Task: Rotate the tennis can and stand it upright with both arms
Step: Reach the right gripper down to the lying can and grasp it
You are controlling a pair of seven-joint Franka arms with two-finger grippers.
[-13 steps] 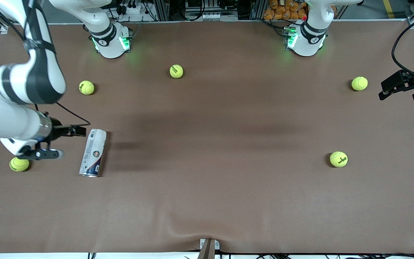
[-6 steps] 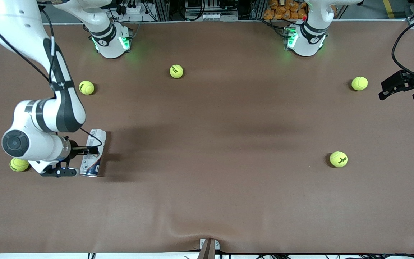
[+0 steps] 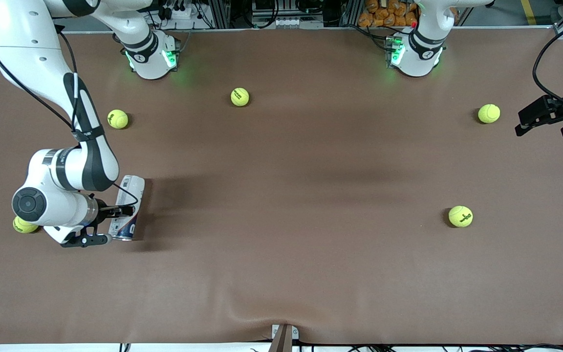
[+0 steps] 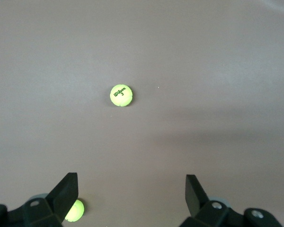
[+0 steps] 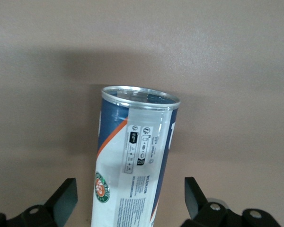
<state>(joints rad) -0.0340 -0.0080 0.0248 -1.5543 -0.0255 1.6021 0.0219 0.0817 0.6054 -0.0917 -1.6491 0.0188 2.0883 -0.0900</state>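
We see the tennis can (image 3: pixel 127 208) lying on its side on the counter (image 3: pixel 281 254) toward the right arm's end. The right tool (image 3: pixel 108 225) straddles it with fingers spread wide and nothing gripped. A round can could roll away if one finger touches first, or slip if we close off-centre. The left tool (image 3: pixel 545 117) waits open, over the counter's edge at the left arm's end.

Labelled tennis can (image 3: pixel 127 208) lying on its side
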